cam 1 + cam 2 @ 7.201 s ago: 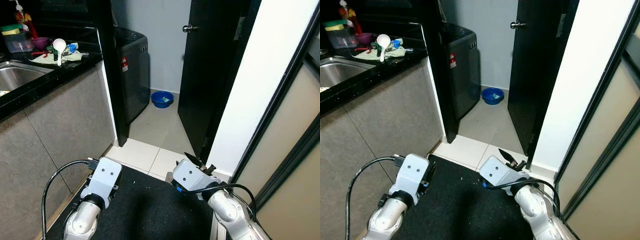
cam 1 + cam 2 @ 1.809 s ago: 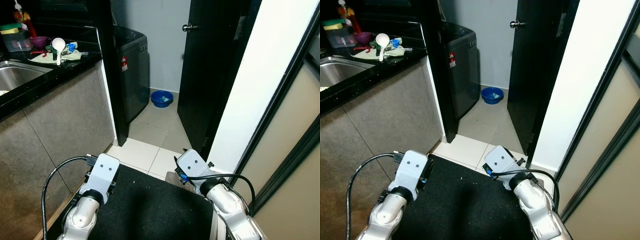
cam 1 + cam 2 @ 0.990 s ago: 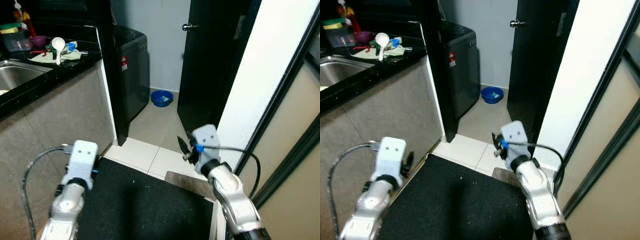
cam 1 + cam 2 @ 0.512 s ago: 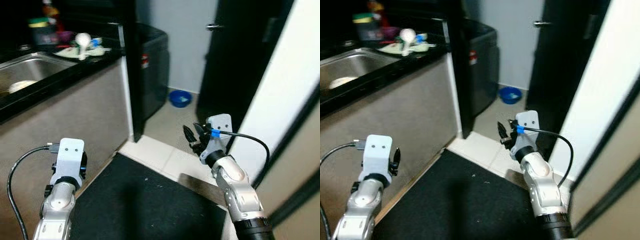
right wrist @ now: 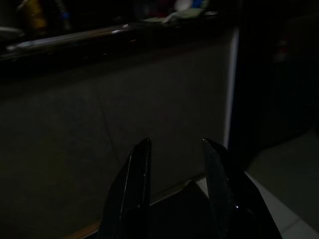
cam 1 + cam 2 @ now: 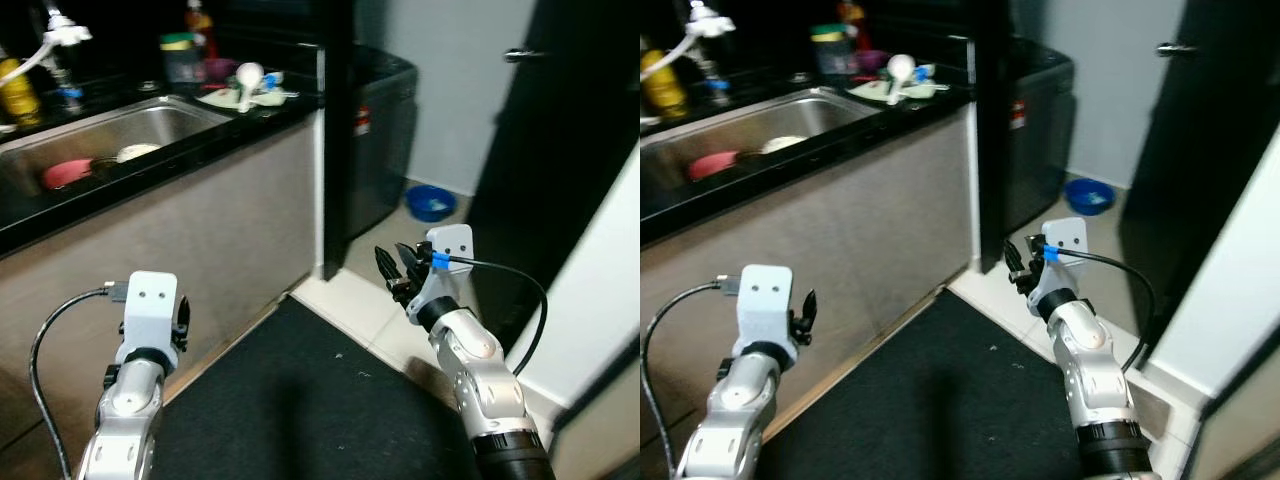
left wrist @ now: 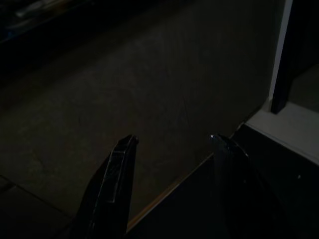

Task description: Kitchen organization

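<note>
A steel sink (image 6: 150, 118) is set in the black countertop (image 6: 215, 135) at the upper left. It holds a pink bowl (image 6: 62, 172) and a white dish (image 6: 136, 152). Further back, a white ladle (image 6: 246, 76) lies on a cloth (image 6: 262, 97), beside a green-lidded container (image 6: 181, 58). My left gripper (image 7: 172, 142) hangs low before the grey cabinet front (image 6: 210, 230), open and holding nothing. My right gripper (image 6: 393, 265) is low over the floor near the cabinet's corner, also open and holding nothing.
A black mat (image 6: 310, 400) covers the floor under both arms. A dark washing machine (image 6: 388, 130) stands beyond the counter's end, with a blue bowl (image 6: 432, 203) on the tiles beside it. A black door (image 6: 570, 160) and a white wall (image 6: 610, 280) close off the right.
The camera has swung left, so the sink and counter sit nearer the middle. My right arm has lifted a little. Both grippers stay open.
</note>
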### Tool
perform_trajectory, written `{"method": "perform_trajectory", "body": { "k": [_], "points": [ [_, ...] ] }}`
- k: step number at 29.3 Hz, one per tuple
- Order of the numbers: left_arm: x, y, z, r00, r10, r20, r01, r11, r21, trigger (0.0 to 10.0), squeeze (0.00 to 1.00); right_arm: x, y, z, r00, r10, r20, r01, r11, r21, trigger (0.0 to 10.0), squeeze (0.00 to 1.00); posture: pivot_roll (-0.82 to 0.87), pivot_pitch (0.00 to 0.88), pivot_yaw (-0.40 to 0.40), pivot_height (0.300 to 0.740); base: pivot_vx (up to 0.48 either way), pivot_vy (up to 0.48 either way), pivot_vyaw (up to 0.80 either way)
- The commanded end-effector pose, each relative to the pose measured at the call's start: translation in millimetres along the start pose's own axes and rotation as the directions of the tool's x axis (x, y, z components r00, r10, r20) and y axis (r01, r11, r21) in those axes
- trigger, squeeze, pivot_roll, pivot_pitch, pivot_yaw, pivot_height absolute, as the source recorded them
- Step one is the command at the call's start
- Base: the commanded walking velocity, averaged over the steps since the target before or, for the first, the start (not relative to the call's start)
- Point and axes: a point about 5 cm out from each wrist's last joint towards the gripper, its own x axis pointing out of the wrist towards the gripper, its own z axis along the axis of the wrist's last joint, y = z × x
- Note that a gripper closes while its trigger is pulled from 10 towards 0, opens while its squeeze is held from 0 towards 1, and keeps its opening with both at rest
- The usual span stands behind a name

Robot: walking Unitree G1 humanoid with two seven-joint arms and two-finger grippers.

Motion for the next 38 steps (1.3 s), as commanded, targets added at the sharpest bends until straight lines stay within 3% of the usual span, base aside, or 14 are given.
{"method": "perform_trajectory", "body": {
  "k": [1, 33, 38],
  "points": [
    [-0.1, -1.8, -1, 1.000, -0.015, -0.008, 0.015, 1.000, -0.007, 10.0, 0.00, 1.3, 1.5, 0, 1.000, 0.004, 0.003, -0.004, 1.000, 0.021, 10.0, 0.00, -0.02, 0.000, 0.001, 0.740, 0.000, 0.000, 0.80],
    [3.4, -7.0, 11, 0.998, -0.044, 0.039, 0.046, 0.998, -0.036, 10.0, 0.00, 1.5, 12.9, 3, 0.998, 0.063, 0.026, -0.064, 0.997, 0.042, 10.0, 0.00, -0.02, 0.000, 0.003, 0.740, 0.000, 0.000, 0.80],
    [2.9, -9.9, 14, 0.996, -0.072, 0.051, 0.074, 0.996, -0.054, 10.0, 0.00, 2.9, 11.8, 6, 0.998, 0.042, 0.043, -0.044, 0.998, 0.040, 10.0, 0.00, -0.02, 0.000, 0.003, 0.740, 0.000, 0.000, 0.00]
  ]
}}
